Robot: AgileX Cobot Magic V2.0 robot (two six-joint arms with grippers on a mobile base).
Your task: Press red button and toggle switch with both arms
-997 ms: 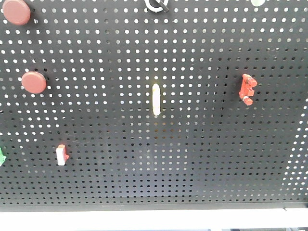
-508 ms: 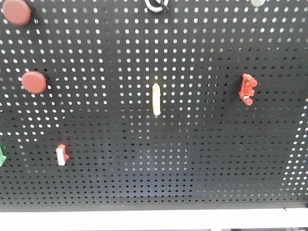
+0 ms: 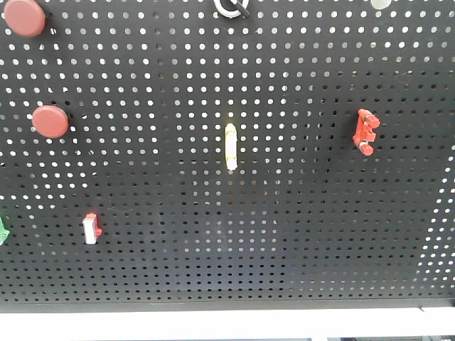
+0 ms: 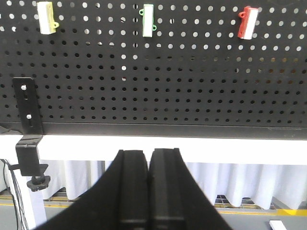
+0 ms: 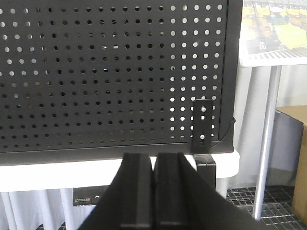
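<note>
1. Front view: black pegboard (image 3: pixel 284 234) filling the frame, two round red buttons (image 3: pixel 50 121) at upper left (the upper one (image 3: pixel 24 17) partly cut by the top edge).
2. Red toggle switch (image 3: pixel 365 131) mounted at the right side, well apart from the buttons; yellow-white switch (image 3: pixel 230 145) near the centre; small red-and-white switch (image 3: pixel 90 229) at lower left; a green piece (image 3: pixel 3 231) just visible at the left edge.
3. No arm or gripper visible in the front view.
4. Left wrist view: left gripper (image 4: pixel 148 191) low in the frame, jaws pressed together with nothing between them, below the pegboard edge and the white table (image 4: pixel 192 151) rim, not touching the board.
5. Above it on the board, in a row: a yellow switch (image 4: pixel 46 17), a green switch (image 4: pixel 147 20), a red switch (image 4: pixel 247 22).
6. Black clamp bracket (image 4: pixel 28 129) at the lower left corner of the board.
7. Right wrist view: right gripper (image 5: pixel 154 191) also clenched and empty, facing the lower right corner of the pegboard, near a black bracket (image 5: pixel 203 127) (no button or switch visible here).
</note>
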